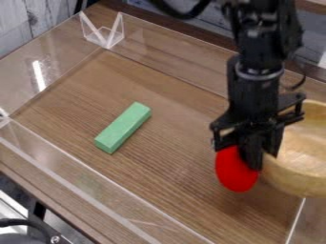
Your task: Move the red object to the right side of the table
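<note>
The red object point(235, 172) is a small round bright-red toy fruit, hanging low over the brown wood-grain table point(166, 162) near its right front part. My gripper point(250, 151) points steeply down and is shut on the red object's top, with the black fingers straddling it. The fruit's underside looks very close to the tabletop; I cannot tell whether it touches. Its leaf top is hidden by the fingers.
A light wooden bowl point(300, 157) sits at the right edge, right beside the red object. A green rectangular block point(122, 128) lies left of centre. Low clear acrylic walls point(76, 195) ring the table, and a clear stand point(102, 31) is at the back left.
</note>
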`<state>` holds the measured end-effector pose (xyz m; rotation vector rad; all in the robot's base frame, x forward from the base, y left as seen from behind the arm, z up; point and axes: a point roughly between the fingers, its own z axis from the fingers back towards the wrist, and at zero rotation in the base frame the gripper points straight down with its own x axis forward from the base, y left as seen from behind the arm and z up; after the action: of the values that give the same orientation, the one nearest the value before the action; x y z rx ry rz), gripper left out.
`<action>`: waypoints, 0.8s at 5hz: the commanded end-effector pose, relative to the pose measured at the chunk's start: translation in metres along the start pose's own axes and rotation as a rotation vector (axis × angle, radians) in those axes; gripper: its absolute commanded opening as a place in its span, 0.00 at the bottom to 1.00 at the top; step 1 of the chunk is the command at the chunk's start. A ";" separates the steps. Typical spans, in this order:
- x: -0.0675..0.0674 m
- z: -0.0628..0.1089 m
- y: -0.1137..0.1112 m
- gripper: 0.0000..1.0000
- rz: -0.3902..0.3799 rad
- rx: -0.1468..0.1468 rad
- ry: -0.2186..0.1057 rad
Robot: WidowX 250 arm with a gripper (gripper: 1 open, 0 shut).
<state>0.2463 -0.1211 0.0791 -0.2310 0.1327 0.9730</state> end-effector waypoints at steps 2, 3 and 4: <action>-0.009 0.004 -0.020 0.00 0.099 -0.111 -0.003; -0.010 0.010 -0.029 1.00 0.143 -0.117 -0.002; -0.010 0.016 -0.038 0.00 0.189 -0.129 0.002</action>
<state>0.2663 -0.1411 0.0886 -0.3047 0.1235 1.1835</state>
